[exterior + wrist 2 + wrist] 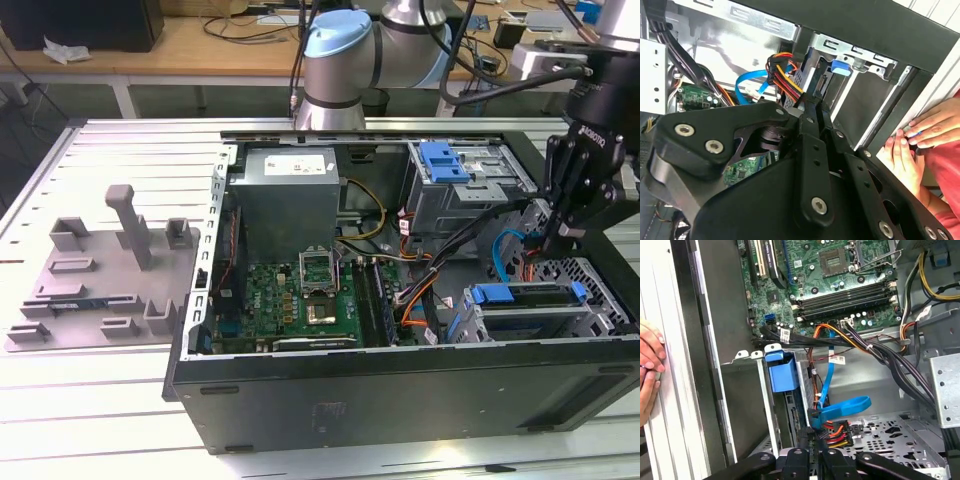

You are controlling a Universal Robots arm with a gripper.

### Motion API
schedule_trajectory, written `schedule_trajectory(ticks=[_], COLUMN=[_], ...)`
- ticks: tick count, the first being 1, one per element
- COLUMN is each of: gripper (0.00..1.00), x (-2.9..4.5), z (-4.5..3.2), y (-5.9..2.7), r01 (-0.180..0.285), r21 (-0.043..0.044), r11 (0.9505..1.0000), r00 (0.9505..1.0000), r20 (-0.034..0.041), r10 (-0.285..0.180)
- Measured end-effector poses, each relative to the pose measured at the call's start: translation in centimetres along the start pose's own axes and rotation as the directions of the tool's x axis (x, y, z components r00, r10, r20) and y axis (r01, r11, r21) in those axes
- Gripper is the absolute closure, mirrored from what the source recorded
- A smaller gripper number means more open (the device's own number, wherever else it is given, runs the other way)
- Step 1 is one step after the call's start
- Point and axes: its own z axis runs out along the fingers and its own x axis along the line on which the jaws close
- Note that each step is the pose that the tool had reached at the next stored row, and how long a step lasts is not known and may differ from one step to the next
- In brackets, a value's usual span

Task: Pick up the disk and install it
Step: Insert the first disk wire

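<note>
One open computer case (400,405) holds one power supply (290,195), one motherboard (300,295) and two grey drive cages. The disk (528,297) sits in the cage (530,325) at the exterior view's lower right. One gripper (550,243) hangs just beside it among the cables (440,265), jaws drawn together.

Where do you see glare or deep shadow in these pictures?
In the second wrist view the metal wall glares and the gripper is a dark mass; in the first wrist view the table is washed out beside a hand; in the exterior view light is even, with shade inside the computer case.
</note>
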Motion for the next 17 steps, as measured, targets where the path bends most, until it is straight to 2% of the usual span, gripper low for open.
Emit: schedule_trajectory(ticks=[2, 5, 7, 12, 14, 15, 17], gripper=[0.83, 0.83, 0.83, 0.83, 0.83, 0.83, 0.83], x=[0.14, 0.32, 0.46, 1.16, 1.58, 1.71, 2.07], z=[0.03, 0.06, 0.09, 0.24, 0.33, 0.36, 0.44], y=[0.07, 0.1, 0.09, -0.03, -0.1, -0.12, -0.18], r01=[0.014, 0.031, 0.038, 0.044, 0.046, 0.047, 0.05], r21=[0.0027, 0.0058, 0.0068, 0.008, 0.0081, 0.0081, 0.0081], r11=[0.9999, 0.9995, 0.9993, 0.999, 0.9989, 0.9989, 0.9987], r00=[0.9999, 0.9994, 0.999, 0.9973, 0.9959, 0.9954, 0.9934], r20=[0.0034, 0.0137, 0.0238, 0.0589, 0.077, 0.0836, 0.1033], r10=[-0.014, -0.031, -0.038, -0.044, -0.047, -0.048, -0.051])
